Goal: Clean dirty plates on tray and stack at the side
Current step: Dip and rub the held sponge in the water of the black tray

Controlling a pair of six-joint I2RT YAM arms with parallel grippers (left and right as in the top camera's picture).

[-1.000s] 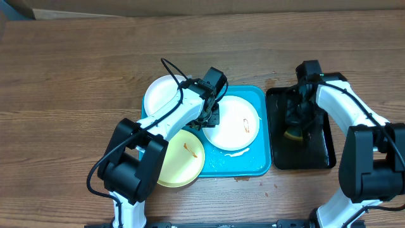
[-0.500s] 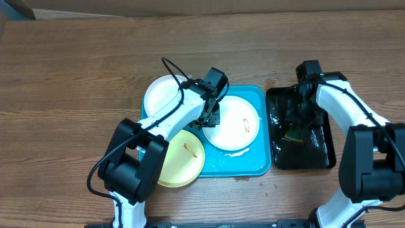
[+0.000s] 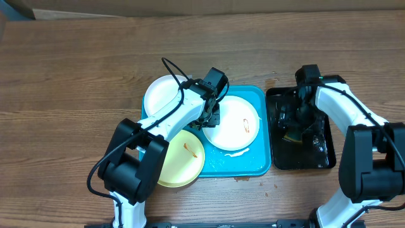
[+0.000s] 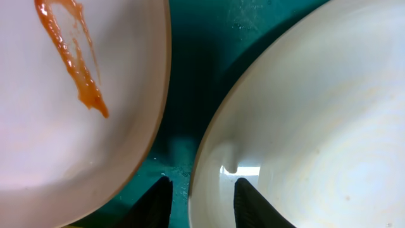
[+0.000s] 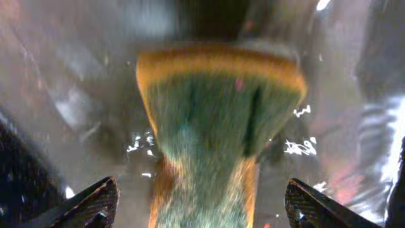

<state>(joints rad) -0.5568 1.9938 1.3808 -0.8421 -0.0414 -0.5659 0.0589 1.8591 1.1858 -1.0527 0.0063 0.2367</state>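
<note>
— Where was the left gripper (image 3: 211, 118) when you looked?

— Down over the turquoise tray (image 3: 256, 166), at the near edge of the white plate with the smear (image 3: 232, 122). In its own wrist view the two dark fingertips (image 4: 158, 199) sat either side of that plate's rim (image 4: 209, 164), narrow, not gripping it. The rim ran up between the tips, with wet tray floor showing just beside them.

— And the other plates?

— The pale yellow plate (image 3: 180, 158) lay just to one side of that gripper, half on the tray and hanging over its edge onto the table (image 3: 76, 76). It carried an orange-red streak (image 4: 74, 60). The second white plate (image 3: 163, 94) was on the far side of the arm, also overlapping the tray's edge. All three were close together, with the gripper in the middle of them.

— What about the right gripper (image 3: 295, 119)?

— It was over the black tray (image 3: 323, 158), well apart from the plates. Its jaws stood wide, both fingertips (image 5: 92, 202) out at the corners of the wrist view. Directly under it, between the tips and touching neither, lay a sponge (image 5: 218, 120), green scouring face up with a yellow edge, on the wet, shiny tray floor. The picture was blurred, so finer detail was lost.
</note>
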